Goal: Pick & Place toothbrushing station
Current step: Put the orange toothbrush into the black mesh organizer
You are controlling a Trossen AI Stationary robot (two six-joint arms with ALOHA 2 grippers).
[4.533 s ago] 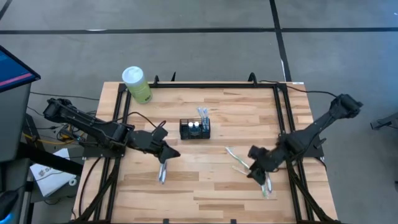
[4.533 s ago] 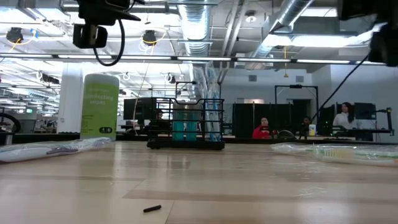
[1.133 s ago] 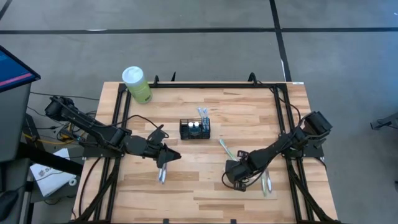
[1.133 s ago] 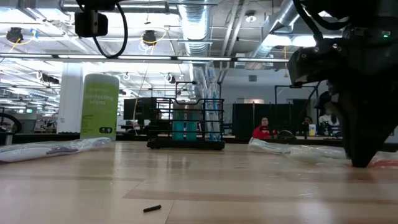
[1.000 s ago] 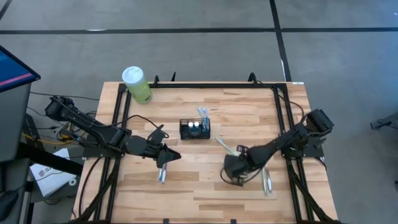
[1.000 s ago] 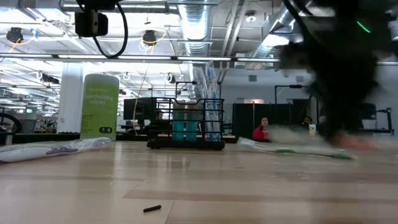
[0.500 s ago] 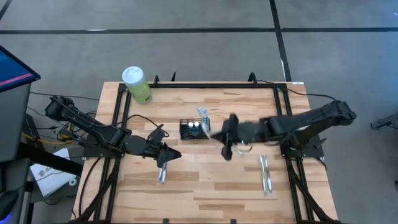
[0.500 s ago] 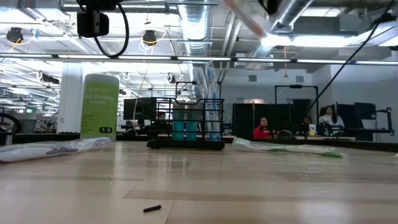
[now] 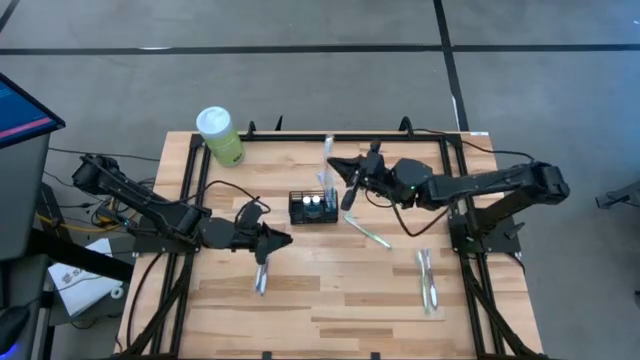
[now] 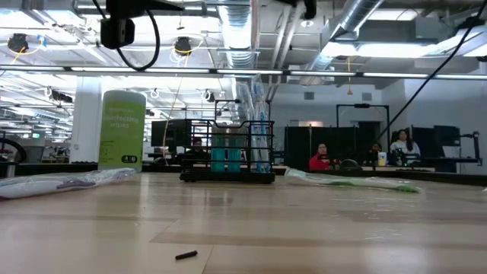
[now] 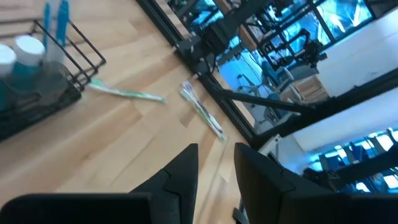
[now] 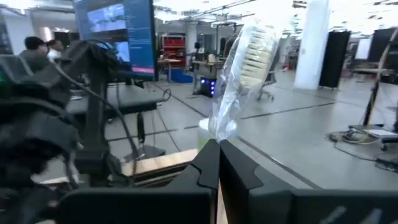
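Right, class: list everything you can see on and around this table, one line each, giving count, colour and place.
Wire caddy: one, black, table centre, holding blue items.
Canister: one, green with white lid, far left corner.
Wrapped toothbrush in grip: one, clear wrap, raised beside the caddy.
Wrapped toothbrushes on table: three, at.
Table: one, light wood.
Left gripper: dark, front left, partly open, empty.
Right gripper: dark, above the caddy, shut on toothbrush.

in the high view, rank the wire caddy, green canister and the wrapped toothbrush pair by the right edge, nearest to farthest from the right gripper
From the right gripper:
1. wire caddy, just beside it at table centre.
2. green canister, far left corner.
3. wrapped toothbrush pair, near the right edge.
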